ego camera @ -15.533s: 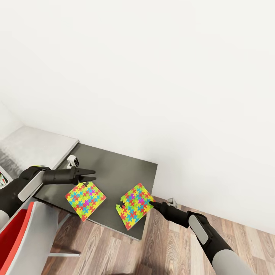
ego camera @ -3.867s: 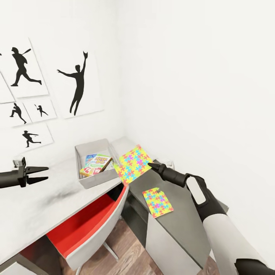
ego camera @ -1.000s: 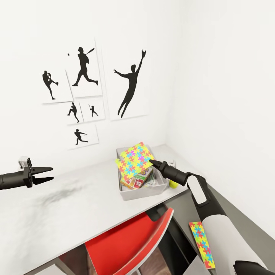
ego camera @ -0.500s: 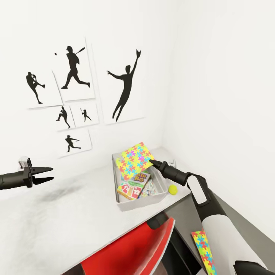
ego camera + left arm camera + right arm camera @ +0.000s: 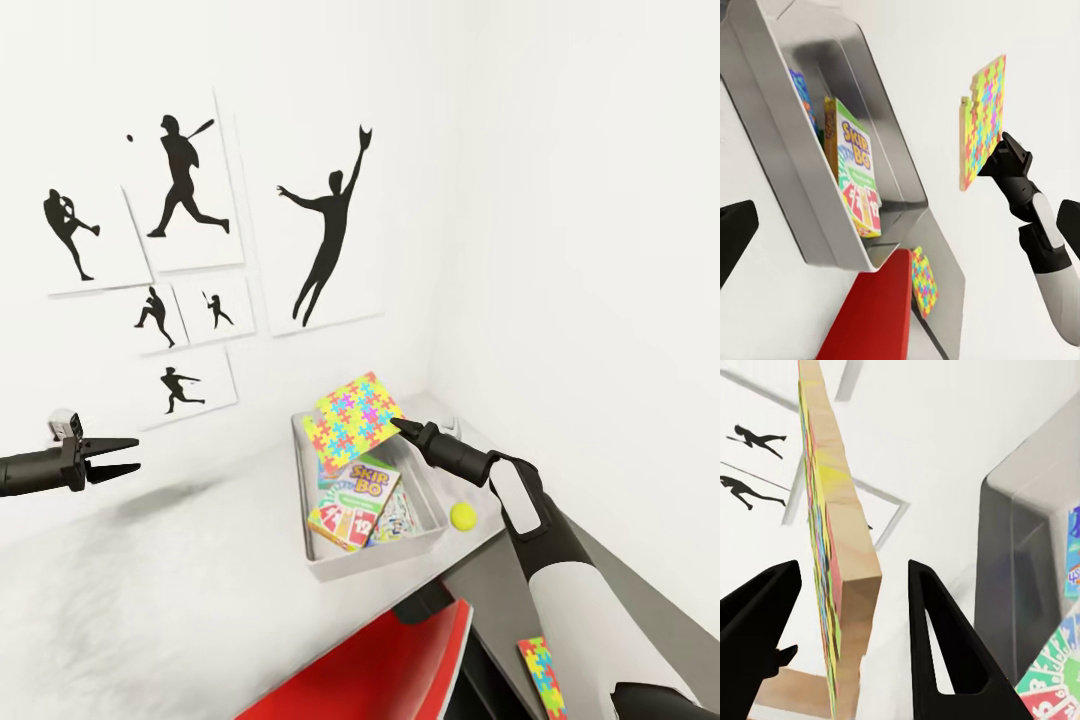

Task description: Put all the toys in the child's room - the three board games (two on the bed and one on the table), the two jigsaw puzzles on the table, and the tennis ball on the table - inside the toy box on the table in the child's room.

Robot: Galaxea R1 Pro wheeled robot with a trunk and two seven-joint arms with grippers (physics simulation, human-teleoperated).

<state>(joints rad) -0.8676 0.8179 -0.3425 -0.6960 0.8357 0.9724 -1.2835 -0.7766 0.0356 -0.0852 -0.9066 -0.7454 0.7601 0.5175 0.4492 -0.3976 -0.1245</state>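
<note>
My right gripper (image 5: 400, 427) is shut on one jigsaw puzzle (image 5: 354, 420), holding it tilted in the air above the far end of the toy box (image 5: 372, 563). In the right wrist view the jigsaw puzzle (image 5: 840, 562) stands edge-on between the fingers (image 5: 937, 637). The grey toy box sits on the white table (image 5: 150, 590), and board games (image 5: 355, 495) lie flat in it, a yellow-green-orange one on top. The tennis ball (image 5: 463, 515) rests on the table just right of the box. A second jigsaw puzzle (image 5: 541, 676) lies on the lower dark side unit. My left gripper (image 5: 118, 456) hovers open over the table's left part.
A red chair (image 5: 385, 665) is tucked under the table's front edge. The table stands in a corner, with black sports silhouette posters (image 5: 330, 235) on the wall behind and a plain white wall to the right. In the left wrist view the toy box (image 5: 881, 150) and the red chair (image 5: 870, 315) show.
The camera has swung, so the toy box, tennis ball and posters have shifted in the picture. The right gripper still holds the puzzle over the box. The left arm has kept its pose.
</note>
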